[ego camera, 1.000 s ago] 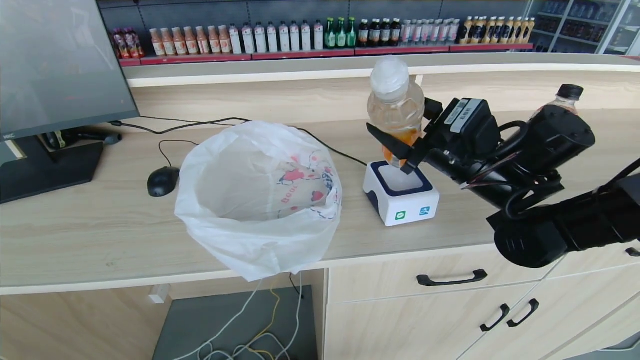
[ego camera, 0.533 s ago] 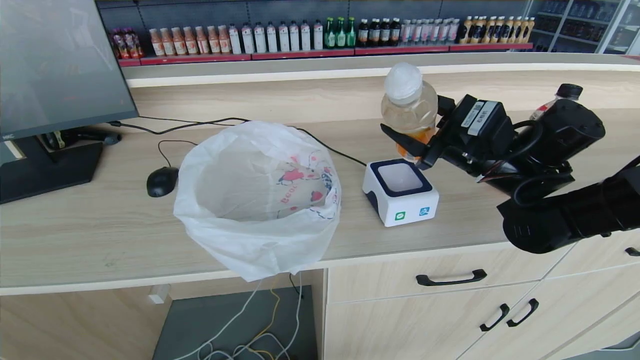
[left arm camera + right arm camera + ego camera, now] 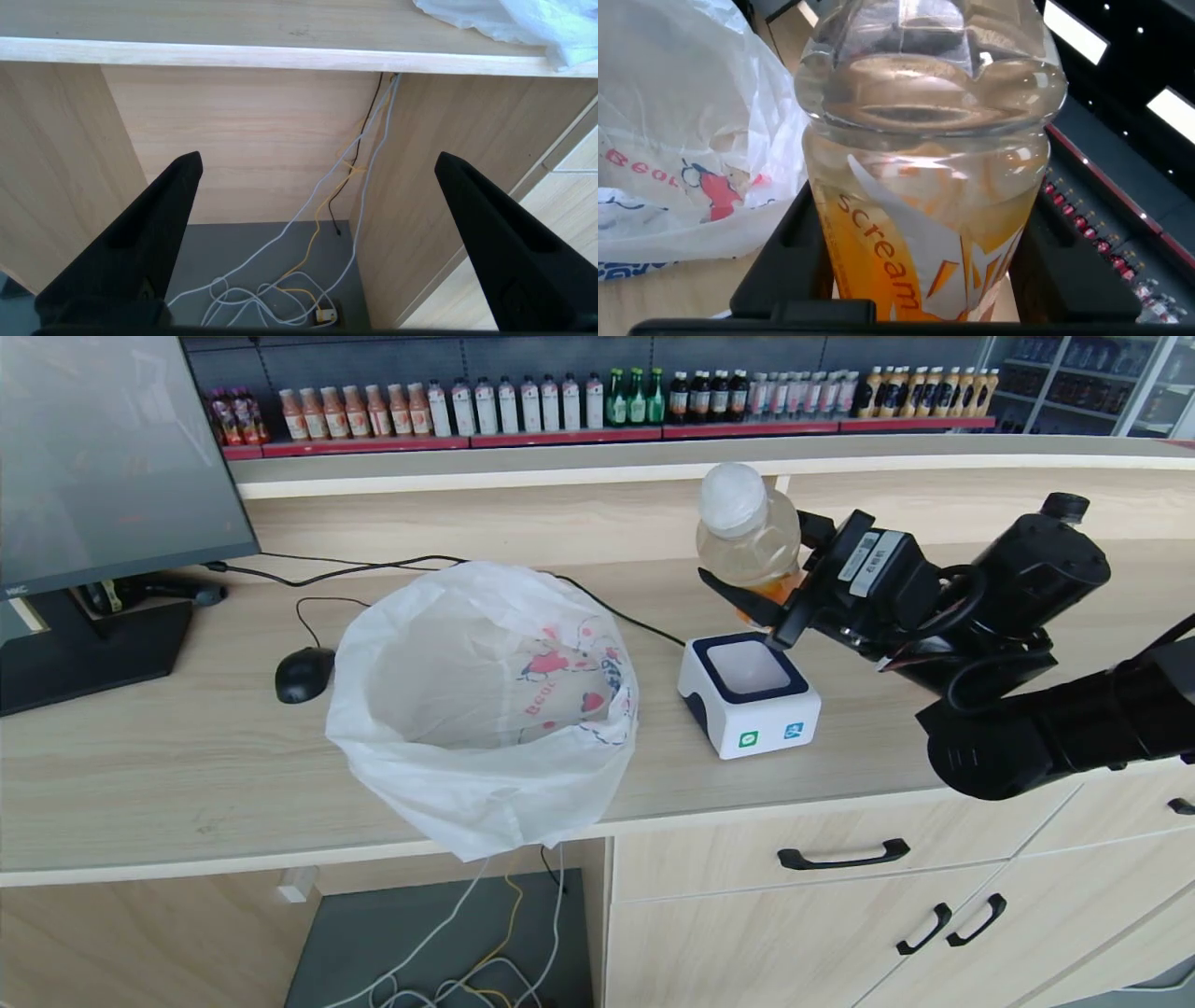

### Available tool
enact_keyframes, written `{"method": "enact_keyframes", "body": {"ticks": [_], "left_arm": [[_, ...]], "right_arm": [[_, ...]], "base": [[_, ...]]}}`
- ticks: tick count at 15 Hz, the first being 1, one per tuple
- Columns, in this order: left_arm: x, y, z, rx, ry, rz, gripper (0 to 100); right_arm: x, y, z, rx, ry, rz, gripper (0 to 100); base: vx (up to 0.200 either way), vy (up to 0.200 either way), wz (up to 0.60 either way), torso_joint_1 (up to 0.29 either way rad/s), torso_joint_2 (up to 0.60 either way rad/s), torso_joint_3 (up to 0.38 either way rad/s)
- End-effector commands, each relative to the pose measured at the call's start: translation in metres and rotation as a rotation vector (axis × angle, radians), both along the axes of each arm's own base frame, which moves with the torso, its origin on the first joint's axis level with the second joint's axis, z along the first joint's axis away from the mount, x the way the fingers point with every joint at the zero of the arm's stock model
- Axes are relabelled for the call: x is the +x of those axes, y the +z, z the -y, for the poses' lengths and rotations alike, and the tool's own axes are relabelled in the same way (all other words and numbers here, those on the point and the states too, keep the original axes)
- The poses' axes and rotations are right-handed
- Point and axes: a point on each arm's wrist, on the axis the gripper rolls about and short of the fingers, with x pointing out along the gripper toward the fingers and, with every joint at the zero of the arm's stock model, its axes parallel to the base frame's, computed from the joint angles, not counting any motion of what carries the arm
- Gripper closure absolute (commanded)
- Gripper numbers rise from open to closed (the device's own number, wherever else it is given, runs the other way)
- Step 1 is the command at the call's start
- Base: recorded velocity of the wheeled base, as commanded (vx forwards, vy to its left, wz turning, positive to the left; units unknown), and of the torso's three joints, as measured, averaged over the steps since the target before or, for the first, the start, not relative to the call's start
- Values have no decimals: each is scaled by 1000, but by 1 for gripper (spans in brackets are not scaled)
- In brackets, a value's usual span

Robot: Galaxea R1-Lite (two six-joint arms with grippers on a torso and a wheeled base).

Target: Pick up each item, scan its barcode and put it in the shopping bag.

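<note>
We see the bottle gripped in the right gripper, whose jaws are closed against its sides around the labelled lower half. One dark finger crosses the front of it. The bottle's long axis stands close to upright. Its white cap points up and leans a little toward the robot, and its base points down at the tabletop. It hangs clear of the tabletop, just above the far edge of the white scanner, whose dark-rimmed window faces up.

In the right wrist view the bottle is clear near one end, with pale liquid inside. Its wrap label is orange and white with slanted lettering, which we leave unread. The scanner's front face carries two small square marks, one green and one blue. A white sticker on the gripper body has print too small for us to make out.

The white shopping bag stands open on the tabletop on the scanner's left, close beside it. Red and blue print shows through its crumpled wall.

The left gripper hangs below the tabletop's front edge with its jaws spread wide and nothing between them. Loose cables lie on the floor under it.

A mouse and a monitor sit further left.
</note>
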Motion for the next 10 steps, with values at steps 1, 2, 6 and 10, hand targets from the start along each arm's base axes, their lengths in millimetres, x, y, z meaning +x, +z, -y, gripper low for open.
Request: {"method": "enact_keyframes", "body": {"ticks": [1, 2, 6, 10], "left_arm": [[0, 0, 0, 0, 0, 0, 0], [0, 0, 0, 0, 0, 0, 0], [0, 0, 0, 0, 0, 0, 0], [0, 0, 0, 0, 0, 0, 0]], "right_arm": [[-2, 0, -2, -9, 1, 15, 100], [-5, 4, -3, -10, 3, 35, 100], [-17, -4, -5, -67, 36, 51, 100], [-34, -11, -6, -129, 72, 101, 100]], "base": [[0, 0, 0, 0, 0, 0], [0, 0, 0, 0, 0, 0], [0, 0, 0, 0, 0, 0], [0, 0, 0, 0, 0, 0]]}}
